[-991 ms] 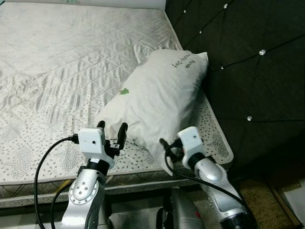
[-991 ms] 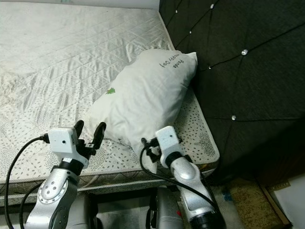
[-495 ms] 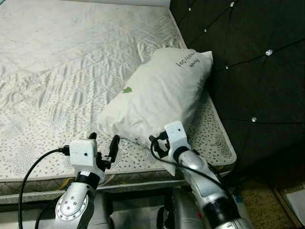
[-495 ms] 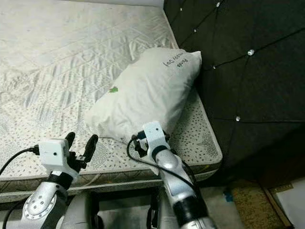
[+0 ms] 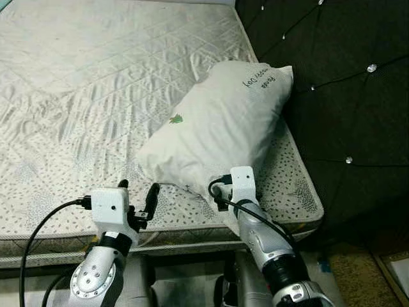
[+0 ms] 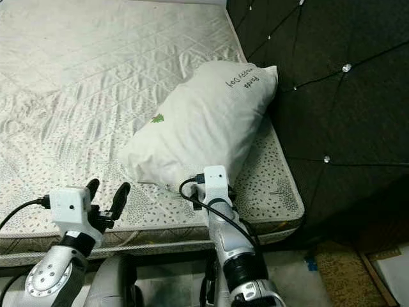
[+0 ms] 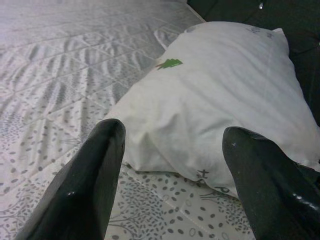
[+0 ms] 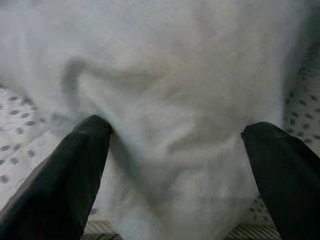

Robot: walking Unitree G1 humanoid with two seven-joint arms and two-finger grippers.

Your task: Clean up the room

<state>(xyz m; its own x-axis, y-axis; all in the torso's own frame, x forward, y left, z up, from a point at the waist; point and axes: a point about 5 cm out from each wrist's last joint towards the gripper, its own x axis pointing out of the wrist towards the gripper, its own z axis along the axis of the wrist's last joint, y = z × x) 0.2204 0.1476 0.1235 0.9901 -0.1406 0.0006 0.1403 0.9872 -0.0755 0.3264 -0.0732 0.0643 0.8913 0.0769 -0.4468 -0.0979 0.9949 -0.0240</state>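
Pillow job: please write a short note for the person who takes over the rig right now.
Right gripper: open, its fingers pressed against the near end of the white pillow, nothing clamped.
Left gripper: open, above the near edge of the mattress, short of the pillow, not touching it.
The pillow lies slanted on the mattress, its far end by the dark tufted headboard, its near end close to the mattress edge.
Done: both arms brought to the pillow.
Left: probably shut the right gripper on the fabric, bring the left in, then put the pillow in its place.
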